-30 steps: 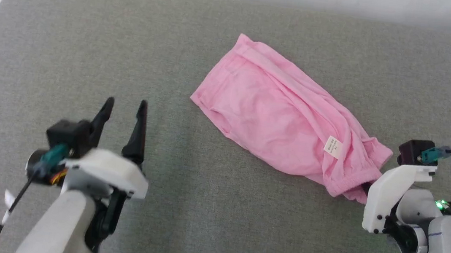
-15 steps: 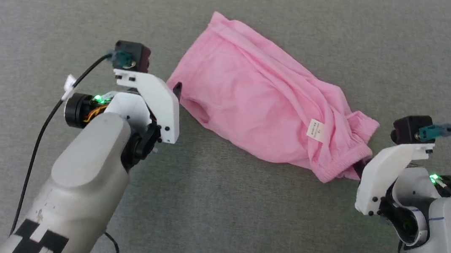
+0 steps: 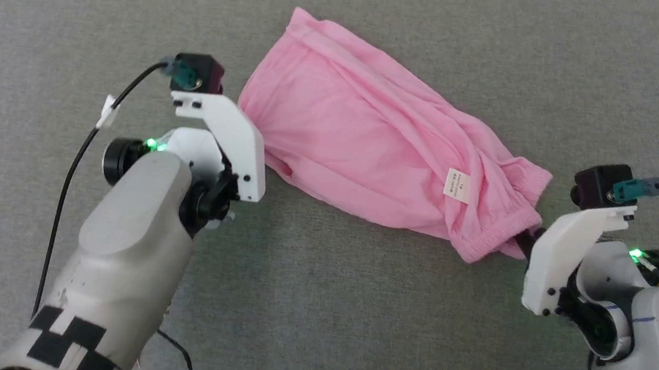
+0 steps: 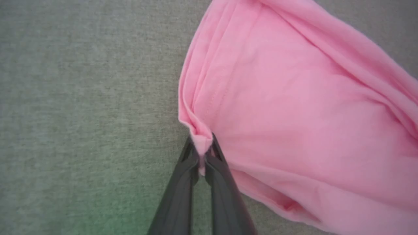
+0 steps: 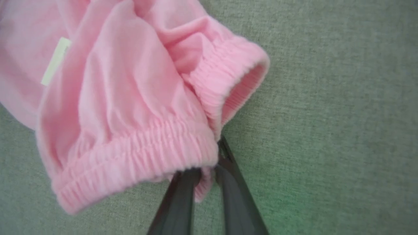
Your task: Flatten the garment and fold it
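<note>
Two grips set: left gripper clamps the shorts at 9 o'clock, right gripper their waistband at 4 o'clock; flattening, folding remain.

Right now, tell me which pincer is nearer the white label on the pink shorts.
Right. The right pincer clamps the waistband near the label; the left pincer pinches the hem corner at the shorts' opposite end.
</note>
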Tool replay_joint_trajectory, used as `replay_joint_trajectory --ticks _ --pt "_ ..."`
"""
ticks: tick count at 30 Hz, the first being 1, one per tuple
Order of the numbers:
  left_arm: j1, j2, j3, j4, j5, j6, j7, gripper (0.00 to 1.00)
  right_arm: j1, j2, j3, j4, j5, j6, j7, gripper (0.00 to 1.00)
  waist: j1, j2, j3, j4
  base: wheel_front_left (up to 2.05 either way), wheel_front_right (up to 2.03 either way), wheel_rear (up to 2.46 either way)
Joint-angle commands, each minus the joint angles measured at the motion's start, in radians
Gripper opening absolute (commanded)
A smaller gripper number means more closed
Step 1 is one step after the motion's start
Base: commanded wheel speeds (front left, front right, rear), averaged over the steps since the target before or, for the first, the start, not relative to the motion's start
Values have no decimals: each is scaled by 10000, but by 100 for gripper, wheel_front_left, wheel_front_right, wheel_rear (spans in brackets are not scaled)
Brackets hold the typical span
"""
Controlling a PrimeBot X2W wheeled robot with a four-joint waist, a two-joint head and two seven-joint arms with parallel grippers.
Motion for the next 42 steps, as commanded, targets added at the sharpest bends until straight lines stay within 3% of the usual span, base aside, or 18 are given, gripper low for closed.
replay_joint_trajectory --ticks 1,6,11,19,23,29,30,31,32,33,34,39,42 --pt "593 103 159 201 -205 -51 -157 0 158 -293 61 78 145 -23 121 0 -1 0 -214 192 0 0 0" --pt "1290 287 875 -626 -862 -351 -1132 0 338 -1179 264 40 840 -23 478 0 -1 0 -687 487 0 0 0" --pt "2473 274 1225 -2076 -1231 -262 -1683 0 611 -2109 766 -121 1596 -23 1079 0 -1 0 -1034 840 0 0 0" --pt "5441 226 1118 -4988 -1510 420 -1602 0 811 -3568 1382 -374 2517 -23 1871 0 -1 0 -1430 1420 0 0 0" --pt "6435 137 724 -5637 -1594 609 -1189 0 424 -3814 1484 -18 2564 -23 2002 0 -1 0 -1517 1621 0 0 0" --pt "6922 -88 343 -5760 -1713 703 -870 0 25 -3677 1554 832 2318 -23 2057 0 -1 0 -1592 1920 0 0 0" --pt "6914 -100 338 -5713 -1721 704 -874 40 14 -3625 1558 968 2265 -23 2039 0 -1 0 -1610 1943 0 0 0" --pt "6894 -91 334 -5657 -1702 719 -880 100 10 -3572 1569 1080 2210 -23 1989 0 -1 0 -1634 1955 0 0 0" --pt "6862 -92 355 -5616 -1703 723 -910 100 4 -3497 1529 1195 2171 -23 1867 3 -1 0 -1669 1952 0 0 0" --pt "6832 -91 381 -5587 -1719 723 -924 100 20 -3425 1525 1306 2136 -23 1773 31 -1 0 -1713 1939 0 0 0" --pt "6798 -77 417 -5589 -1728 717 -957 100 44 -3386 1561 1401 2096 -23 1710 100 -1 0 -1760 1915 0 0 0" --pt "6566 154 840 -5890 -1701 763 -1332 100 254 -3167 1276 1570 2122 -23 1076 100 -1 0 -2032 1773 0 0 0" --pt "6340 389 1283 -6173 -1463 772 -2106 100 545 -3015 877 1419 2257 -23 562 100 -1 0 -2195 1682 0 0 0"
